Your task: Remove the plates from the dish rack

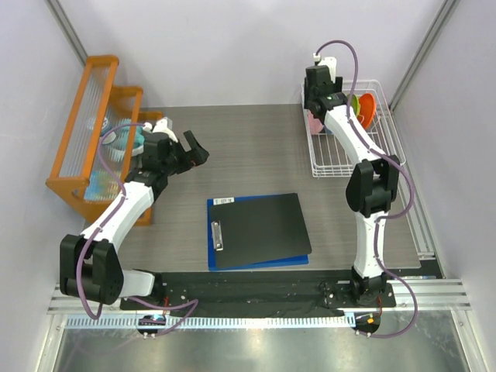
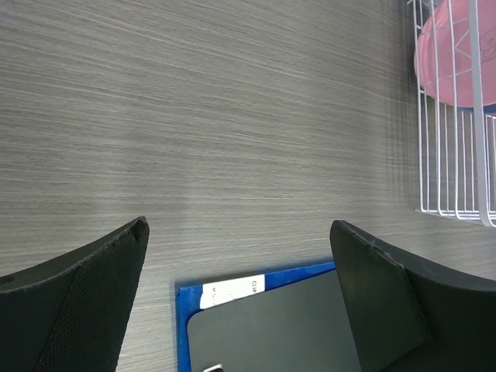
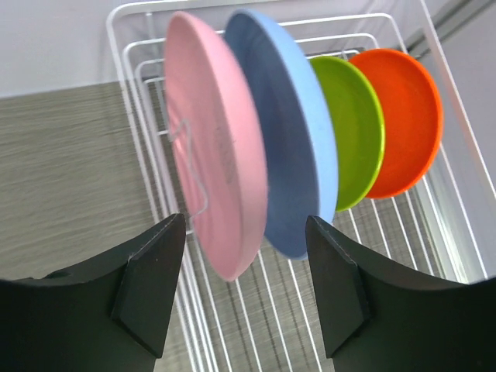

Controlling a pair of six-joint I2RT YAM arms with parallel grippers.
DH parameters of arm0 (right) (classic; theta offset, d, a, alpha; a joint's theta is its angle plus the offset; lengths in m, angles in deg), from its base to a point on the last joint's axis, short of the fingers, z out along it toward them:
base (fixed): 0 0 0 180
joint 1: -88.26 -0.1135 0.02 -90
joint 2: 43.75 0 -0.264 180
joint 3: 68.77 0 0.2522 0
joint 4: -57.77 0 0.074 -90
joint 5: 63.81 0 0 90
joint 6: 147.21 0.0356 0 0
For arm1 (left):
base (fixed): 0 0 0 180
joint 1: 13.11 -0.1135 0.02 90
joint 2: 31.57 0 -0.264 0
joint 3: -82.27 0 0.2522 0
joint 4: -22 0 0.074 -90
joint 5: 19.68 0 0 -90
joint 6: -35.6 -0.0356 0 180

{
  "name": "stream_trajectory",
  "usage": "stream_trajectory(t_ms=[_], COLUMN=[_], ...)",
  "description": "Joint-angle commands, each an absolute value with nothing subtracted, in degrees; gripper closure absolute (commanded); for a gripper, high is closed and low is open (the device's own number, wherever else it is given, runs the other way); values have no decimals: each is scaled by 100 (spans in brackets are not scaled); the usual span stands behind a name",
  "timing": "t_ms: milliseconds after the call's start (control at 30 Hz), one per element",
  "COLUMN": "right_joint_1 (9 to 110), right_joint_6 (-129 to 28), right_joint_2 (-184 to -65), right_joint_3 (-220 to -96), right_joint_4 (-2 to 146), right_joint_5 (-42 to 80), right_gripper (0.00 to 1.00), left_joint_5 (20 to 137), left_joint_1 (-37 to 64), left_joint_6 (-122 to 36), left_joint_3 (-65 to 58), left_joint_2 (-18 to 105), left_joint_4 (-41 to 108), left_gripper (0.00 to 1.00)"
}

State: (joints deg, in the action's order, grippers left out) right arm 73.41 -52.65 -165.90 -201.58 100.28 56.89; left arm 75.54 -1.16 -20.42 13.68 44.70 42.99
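Note:
The white wire dish rack (image 1: 341,159) stands at the table's far right. Four plates stand upright in it in a row: pink (image 3: 217,178), light blue (image 3: 291,147), lime green (image 3: 353,139) and orange (image 3: 403,116). My right gripper (image 3: 244,256) is open just above the rack (image 3: 403,232). The lower rims of the pink and blue plates sit between its fingers (image 3: 147,287), touching neither. From above it (image 1: 322,97) covers most of the plates; pink (image 1: 314,122), lime green and orange (image 1: 367,108) show. My left gripper (image 1: 190,147) is open and empty at the far left, above bare table.
An orange stepped shelf rack (image 1: 85,132) holding teal items stands at the far left. A black clipboard on a blue one (image 1: 260,230) lies at the table's centre, also in the left wrist view (image 2: 271,318). The left wrist view also shows the dish rack's corner (image 2: 449,155) with the pink plate (image 2: 453,54).

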Motion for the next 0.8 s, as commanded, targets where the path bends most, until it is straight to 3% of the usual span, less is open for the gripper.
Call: stream_trajectory(t_ms=[0, 167, 300, 400, 500, 533, 567, 767], right_joint_1=[7358, 7341, 7332, 7279, 7227, 7209, 7191, 6963], right_joint_6=[-5422, -5606, -5624, -5686, -5686, -5868, -5888, -6213], right_joint_2=[-16934, -17277, -17427, -17497, -17602, -17629, -17646, -17498], right_joint_3=[-20681, -21015, -21138, -21199, -21270, -21279, -21279, -21051], right_joint_4=[10062, 10027, 9992, 9939, 9939, 9930, 9921, 9528], right_joint_5=[6609, 6715, 6750, 6811, 6942, 6969, 7048, 7654], right_gripper=[32, 34, 50, 52, 67, 86, 92, 99], left_joint_5=[7437, 7358, 7313, 7244, 7208, 7208, 7208, 7129], left_joint_1=[-98, -98, -98, -98, -98, -98, -98, -98], left_joint_6=[-2240, -2328, -2363, -2416, -2451, -2443, -2451, -2451], left_joint_3=[1419, 1455, 1472, 1481, 1507, 1533, 1525, 1560], left_joint_2=[4481, 4534, 4604, 4657, 4665, 4666, 4674, 4630], left_joint_4=[4024, 4016, 3989, 3989, 3998, 4007, 4007, 4016], left_gripper=[1, 1, 1, 1, 0, 1, 1, 1])
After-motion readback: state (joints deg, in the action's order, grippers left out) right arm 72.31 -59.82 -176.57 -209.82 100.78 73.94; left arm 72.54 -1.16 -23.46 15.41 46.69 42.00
